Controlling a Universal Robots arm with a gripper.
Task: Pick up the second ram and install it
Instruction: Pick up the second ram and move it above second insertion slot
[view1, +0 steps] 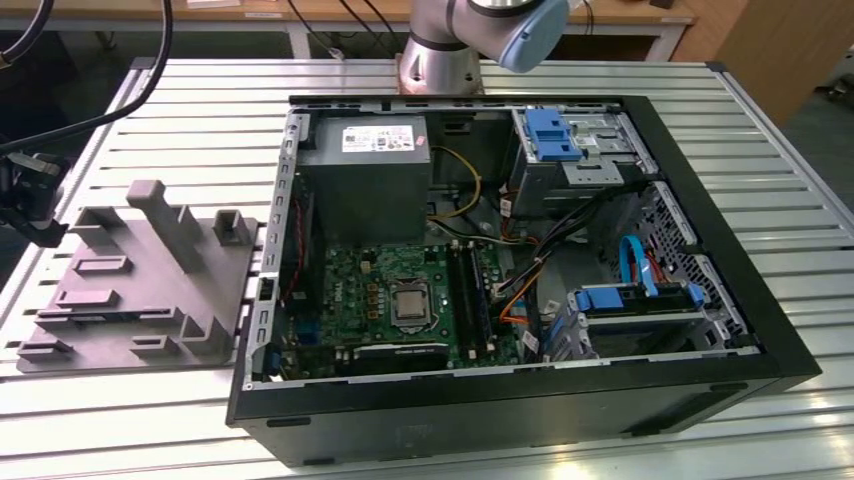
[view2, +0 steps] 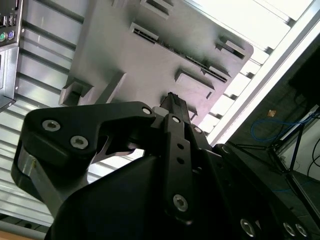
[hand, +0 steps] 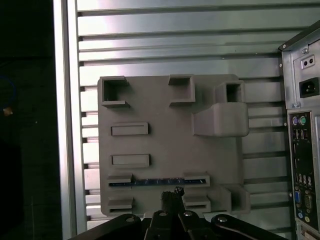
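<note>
On the grey tray (hand: 170, 130), second ram (hand: 157, 183) lying in its slot, fingers (hand: 171, 196) near it, closed together, empty.

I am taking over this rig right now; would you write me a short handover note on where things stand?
Tool: looks shut, holding nothing, poised over the grey plastic fixture tray on the slatted metal table.
Second ram, the long thin dark blue-tinged stick: lying in its slot on the tray, close to the tool tip.
Done: the tool is at the tray; nothing is gripped.
Left: the stick is not yet picked up, nor seated in the open black computer case.
</note>
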